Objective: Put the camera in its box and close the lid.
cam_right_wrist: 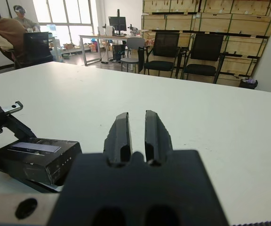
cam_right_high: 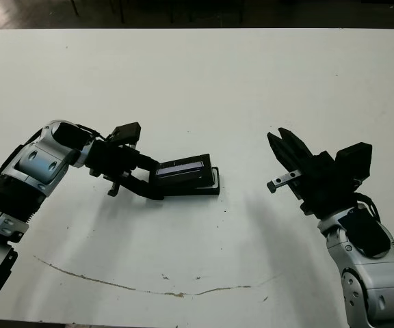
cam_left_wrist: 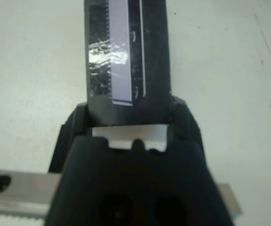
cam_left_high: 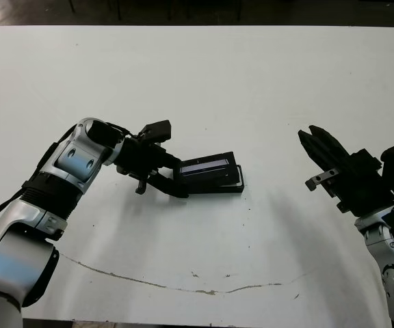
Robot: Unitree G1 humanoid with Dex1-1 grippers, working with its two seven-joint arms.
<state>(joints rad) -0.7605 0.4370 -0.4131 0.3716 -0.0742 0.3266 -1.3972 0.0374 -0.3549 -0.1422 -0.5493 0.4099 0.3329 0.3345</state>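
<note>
Lid tilted over box, clamped by left gripper; right gripper together, well apart.

Wide white table filling the frame; black mesh office chairs standing behind it, stacked wooden crates lining the upper right wall, bright windows glowing upper left, seated person working there.
</note>
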